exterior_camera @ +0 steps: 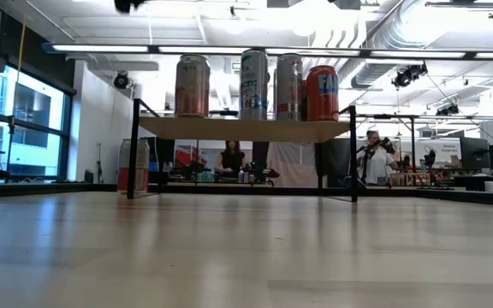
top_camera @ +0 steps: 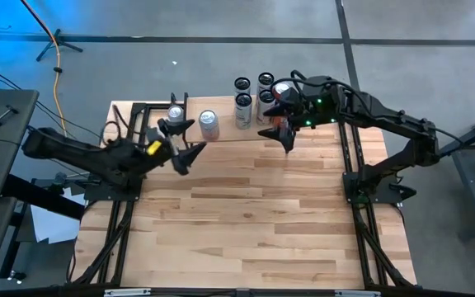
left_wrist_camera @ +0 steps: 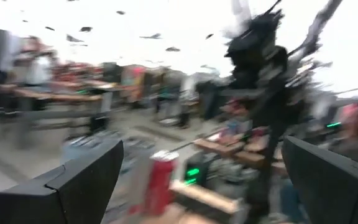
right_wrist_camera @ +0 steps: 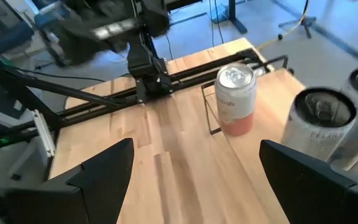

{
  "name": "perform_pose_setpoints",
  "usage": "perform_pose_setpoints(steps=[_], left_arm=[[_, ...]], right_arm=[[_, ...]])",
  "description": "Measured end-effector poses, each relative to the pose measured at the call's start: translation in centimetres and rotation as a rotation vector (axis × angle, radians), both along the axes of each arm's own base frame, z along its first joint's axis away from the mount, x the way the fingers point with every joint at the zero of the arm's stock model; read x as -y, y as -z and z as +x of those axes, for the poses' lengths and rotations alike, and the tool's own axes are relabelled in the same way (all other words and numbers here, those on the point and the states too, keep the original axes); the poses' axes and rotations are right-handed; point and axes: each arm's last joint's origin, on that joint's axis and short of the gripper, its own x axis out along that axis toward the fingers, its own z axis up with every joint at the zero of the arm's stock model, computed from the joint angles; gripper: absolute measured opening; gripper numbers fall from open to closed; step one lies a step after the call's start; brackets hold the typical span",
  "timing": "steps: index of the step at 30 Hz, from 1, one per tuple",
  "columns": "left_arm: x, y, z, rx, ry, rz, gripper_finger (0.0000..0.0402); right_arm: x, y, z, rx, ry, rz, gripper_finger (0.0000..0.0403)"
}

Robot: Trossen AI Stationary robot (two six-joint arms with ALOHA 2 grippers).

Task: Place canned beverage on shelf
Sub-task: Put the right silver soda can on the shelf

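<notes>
The shelf (exterior_camera: 246,130), a light wood plank on thin black legs, stands at the table's far edge (top_camera: 229,134). Several cans stand upright on its top, among them a pink-and-white can (right_wrist_camera: 235,99) toward its left end (top_camera: 209,124) and a red can (exterior_camera: 322,92) toward its right. One more can (exterior_camera: 133,165) stands on the table by the shelf's left leg. My left gripper (top_camera: 190,157) hangs open above the table, just in front of the shelf's left part. My right gripper (right_wrist_camera: 191,174) is open above the shelf's right part (top_camera: 280,136), with nothing between its fingers.
Black frame rails (top_camera: 353,165) run along the table's left and right sides. The wide wooden tabletop (top_camera: 246,214) stretches from the shelf to the near edge. People (exterior_camera: 231,159) sit and stand in the room beyond the far edge.
</notes>
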Motion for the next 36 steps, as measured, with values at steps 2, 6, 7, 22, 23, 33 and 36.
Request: perform_pose_setpoints(steps=[2,6,7,22,23,33,36], left_arm=[[0.4,-1.1,-0.4,0.001,0.062,0.010,0.0399],[1.0,-2.1,-0.3,-0.221,0.103,0.029,0.0375],[1.0,-2.1,-0.3,-0.297,0.096,0.021,0.0360],[0.1,5.5,-0.1,-0.566,-0.112,-0.264,0.0006],[-0.1,6.0,-0.1,-0.561,-0.123,-0.268,0.0003],[-3.1,7.2,1.4,-0.498,-0.149,-0.240,0.0000],[-3.7,7.8,1.8,-0.547,-0.159,-0.219,0.0000]], right_arm=[[-0.1,-0.1,0.1,0.003,-0.008,-0.035,0.0334],[-0.3,-0.1,-0.1,-0.008,-0.008,-0.063,0.0334],[-0.3,-0.1,-0.2,-0.016,-0.008,-0.062,0.0334],[-0.1,1.4,-1.5,-0.220,0.086,-0.106,0.0334],[-0.1,1.4,-1.5,-0.222,0.087,-0.116,0.0334],[0.1,1.3,-1.6,-0.221,0.094,-0.124,0.0334],[0.1,1.3,-1.6,-0.219,0.100,-0.115,0.0334]])
